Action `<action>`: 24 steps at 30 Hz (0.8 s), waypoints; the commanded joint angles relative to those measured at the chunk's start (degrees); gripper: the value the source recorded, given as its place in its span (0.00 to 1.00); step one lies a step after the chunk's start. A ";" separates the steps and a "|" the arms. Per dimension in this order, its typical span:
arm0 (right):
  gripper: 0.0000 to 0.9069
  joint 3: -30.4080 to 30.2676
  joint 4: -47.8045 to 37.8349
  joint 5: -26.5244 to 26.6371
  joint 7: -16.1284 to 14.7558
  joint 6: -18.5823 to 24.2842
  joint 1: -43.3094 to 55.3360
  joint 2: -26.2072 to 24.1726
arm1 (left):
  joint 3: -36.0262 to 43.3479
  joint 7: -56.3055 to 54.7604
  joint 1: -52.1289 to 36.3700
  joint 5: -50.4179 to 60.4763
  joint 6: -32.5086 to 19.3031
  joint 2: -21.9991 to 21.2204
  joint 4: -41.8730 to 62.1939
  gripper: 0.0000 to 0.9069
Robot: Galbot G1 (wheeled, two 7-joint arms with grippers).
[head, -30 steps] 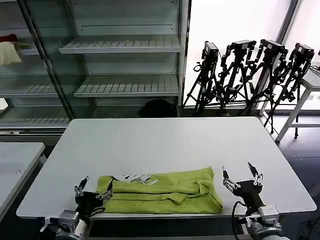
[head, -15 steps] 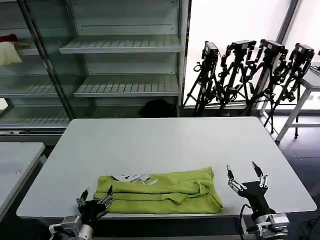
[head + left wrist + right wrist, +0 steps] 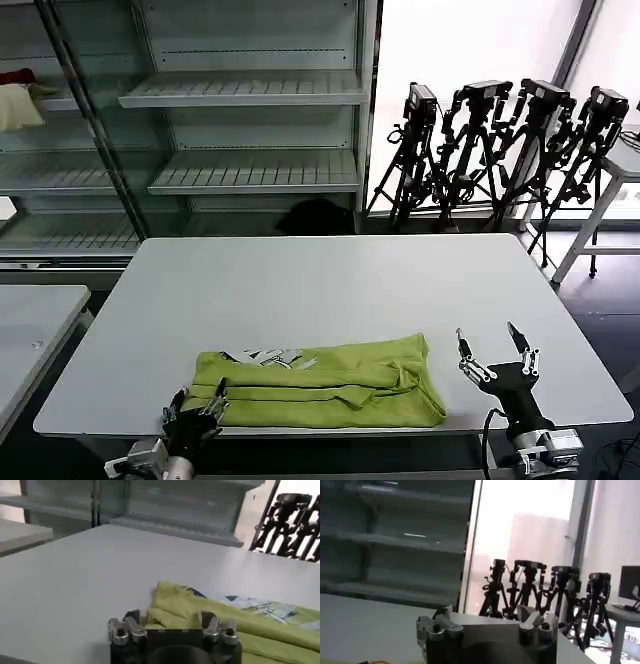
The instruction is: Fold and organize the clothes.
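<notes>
Lime yellow-green T-shirt (image 3: 320,381), soft cotton, folded into a long wrinkled band with a white print showing at its far left part, lies flat on the smooth white table (image 3: 330,280) near the front edge. Left gripper (image 3: 197,406), dark metal, fingers spread a little, sits low at the table's front edge, just at the shirt's left near corner. Right gripper (image 3: 497,352) with thin fingers spread wide, raised, just right of the shirt's right end, not touching. Left wrist view shows the shirt's (image 3: 235,620) bunched corner fold right in front of the left gripper (image 3: 172,625). Right wrist view shows the right gripper (image 3: 487,622), with tripods (image 3: 545,597) and shelves (image 3: 395,540) beyond.
</notes>
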 commanded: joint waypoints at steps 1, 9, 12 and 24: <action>1.00 0.17 -0.30 0.13 -0.26 0.82 -0.06 0.19 | 0.80 -0.19 -0.21 -0.67 -0.11 -0.34 1.33 0.01; 1.00 -0.23 -0.26 0.09 -0.39 0.80 -0.01 0.26 | 1.36 0.05 -0.15 -0.49 0.28 -0.16 1.96 0.00; 1.00 -0.38 -0.01 0.08 -0.38 0.56 0.32 0.36 | 1.38 0.29 -0.05 -0.41 0.13 -0.12 1.47 0.00; 1.00 -0.41 0.31 -0.16 -0.22 0.45 0.51 0.31 | -2.49 0.93 -1.34 -3.17 1.00 2.26 -1.16 0.00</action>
